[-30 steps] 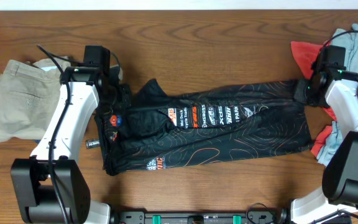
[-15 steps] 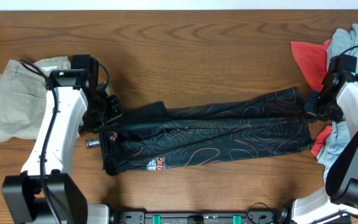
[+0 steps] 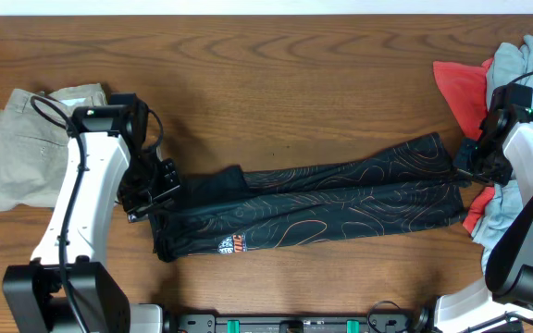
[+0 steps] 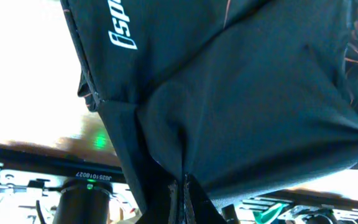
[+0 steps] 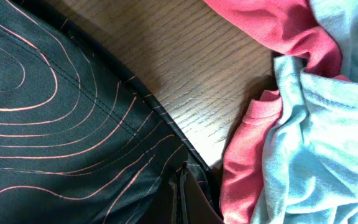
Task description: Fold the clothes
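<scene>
Jersey [image 3: 322, 208] lies as a long, folded band across the table [image 3: 294, 74], with its right end a little higher than its left. Only one small logo [image 3: 232, 245] shows near the lower left edge, and it is too small to read. Any other print is turned under.

The left gripper [image 3: 158, 188] sits at the band's upper left corner, where the cloth bunches. From overhead its fingers are dark against the dark fabric and hard to separate. In the left wrist view the gripper [image 4: 181, 186] is cut off by the bottom edge. The fingers [image 4: 174, 202] are pressed together, with folds of the jersey [image 4: 241, 106] gathered into them. The cloth fills most of that frame. White lettering [image 4: 122, 25] at the top runs off the edge, and the background is washed out.

The right gripper [image 3: 464, 170] meets the band's right end. In its wrist view the gripper [image 5: 183, 180] is also cut off at the bottom, and the fingers [image 5: 194, 199] pinch the jersey's [image 5: 55, 118] hem at the corner. A red cloth [image 5: 253, 162] and a blue cloth [image 5: 328, 137] lie just beside the pinch, and the blue one covers part of the red.

From overhead the same pile [image 3: 512, 69] runs off the right edge, partly hidden by the right arm. A khaki garment [image 3: 17, 153] lies at the far left, with one corner under the left arm.
</scene>
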Action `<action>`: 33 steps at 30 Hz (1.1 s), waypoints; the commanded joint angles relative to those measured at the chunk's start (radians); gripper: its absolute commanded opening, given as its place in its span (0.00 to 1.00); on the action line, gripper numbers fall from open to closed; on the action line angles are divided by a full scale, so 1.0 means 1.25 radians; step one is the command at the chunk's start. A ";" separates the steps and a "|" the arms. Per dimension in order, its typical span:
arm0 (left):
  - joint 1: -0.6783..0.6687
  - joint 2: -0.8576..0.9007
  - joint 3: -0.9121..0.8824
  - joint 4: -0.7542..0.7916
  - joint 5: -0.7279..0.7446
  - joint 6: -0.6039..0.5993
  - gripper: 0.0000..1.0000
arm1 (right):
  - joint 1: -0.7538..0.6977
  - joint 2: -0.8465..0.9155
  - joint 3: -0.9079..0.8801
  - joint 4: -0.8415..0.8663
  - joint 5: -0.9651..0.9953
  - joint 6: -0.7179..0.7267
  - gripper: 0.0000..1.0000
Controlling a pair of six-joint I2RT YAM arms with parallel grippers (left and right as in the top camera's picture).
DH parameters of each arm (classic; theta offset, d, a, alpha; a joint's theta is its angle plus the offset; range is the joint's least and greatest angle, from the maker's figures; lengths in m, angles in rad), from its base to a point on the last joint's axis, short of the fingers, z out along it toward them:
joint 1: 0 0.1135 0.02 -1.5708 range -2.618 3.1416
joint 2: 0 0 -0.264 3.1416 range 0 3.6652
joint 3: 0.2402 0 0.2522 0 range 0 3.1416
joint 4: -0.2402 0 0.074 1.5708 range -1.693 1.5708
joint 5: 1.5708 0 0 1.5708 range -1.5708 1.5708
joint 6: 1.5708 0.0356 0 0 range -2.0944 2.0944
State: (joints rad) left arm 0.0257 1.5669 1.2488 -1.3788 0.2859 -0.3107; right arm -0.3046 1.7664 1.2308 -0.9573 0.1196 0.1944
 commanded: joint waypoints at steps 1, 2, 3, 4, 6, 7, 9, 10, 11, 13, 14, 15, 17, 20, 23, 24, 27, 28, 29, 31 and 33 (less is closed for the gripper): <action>0.006 -0.009 -0.027 -0.007 -0.007 -0.001 0.06 | -0.007 -0.012 0.007 -0.001 0.002 0.012 0.01; 0.006 -0.009 -0.034 -0.006 -0.008 -0.001 0.06 | -0.007 -0.012 0.007 -0.002 0.002 0.012 0.01; 0.006 -0.009 -0.043 -0.002 -0.008 -0.001 0.07 | -0.007 -0.012 0.007 -0.004 0.002 0.012 0.02; 0.006 -0.009 -0.050 0.004 -0.008 -0.001 0.14 | -0.007 -0.012 0.007 -0.004 0.001 0.012 0.04; 0.006 -0.009 -0.061 0.017 -0.008 -0.001 0.26 | -0.007 -0.012 0.007 -0.004 -0.008 0.012 0.18; 0.006 -0.009 -0.064 0.020 -0.008 -0.001 0.26 | -0.007 -0.012 0.007 -0.004 -0.013 0.012 0.20; 0.006 -0.009 -0.066 0.021 -0.008 -0.001 0.26 | -0.007 -0.012 0.007 -0.005 -0.013 0.012 0.20; 0.006 -0.009 -0.066 0.023 -0.008 -0.001 0.26 | -0.007 -0.012 0.007 -0.005 -0.013 0.012 0.22; 0.006 -0.009 -0.066 0.026 -0.008 -0.001 0.26 | -0.007 -0.012 0.007 -0.005 -0.014 0.012 0.25; 0.006 -0.009 -0.066 0.041 -0.008 -0.001 0.26 | -0.007 -0.012 0.007 -0.002 -0.020 0.012 0.31; 0.006 -0.009 -0.065 0.054 -0.008 -0.002 0.26 | -0.007 -0.012 0.007 0.001 -0.025 0.011 0.33; 0.006 -0.009 -0.065 0.072 -0.008 -0.002 0.26 | -0.007 -0.012 0.007 0.006 -0.035 0.006 0.35; 0.006 -0.009 -0.066 0.113 -0.008 -0.002 0.26 | -0.007 -0.012 0.007 0.018 -0.066 -0.025 0.40; 0.006 -0.008 -0.066 0.168 -0.008 -0.001 0.26 | -0.007 -0.011 0.007 0.026 -0.088 -0.071 0.48; 0.006 -0.001 -0.066 0.199 -0.008 -0.002 0.27 | -0.008 -0.011 0.007 0.041 -0.088 -0.143 0.52; 0.006 0.002 -0.066 0.206 -0.008 -0.002 0.27 | -0.008 -0.011 0.007 0.049 -0.088 -0.166 0.53; 0.006 0.013 -0.076 0.242 -0.007 -0.002 0.27 | -0.008 -0.011 0.007 0.054 -0.088 -0.222 0.53; 0.004 0.014 -0.081 0.254 -0.007 -0.001 0.28 | -0.008 -0.011 0.007 0.053 -0.088 -0.238 0.52; 0.002 0.016 -0.089 0.264 -0.007 -0.001 0.28 | -0.008 -0.011 0.007 0.054 -0.088 -0.250 0.52; -0.002 0.018 -0.107 0.279 -0.007 -0.001 0.28 | -0.008 -0.011 0.007 0.059 -0.088 -0.268 0.53; -0.009 0.018 -0.127 0.290 -0.007 -0.001 0.28 | -0.009 -0.011 0.007 0.060 -0.088 -0.297 0.54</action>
State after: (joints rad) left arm 0.0231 1.5745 1.1240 -1.0229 0.2821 -0.3145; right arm -0.3065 1.7664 1.2308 -0.8852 0.0170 -0.0856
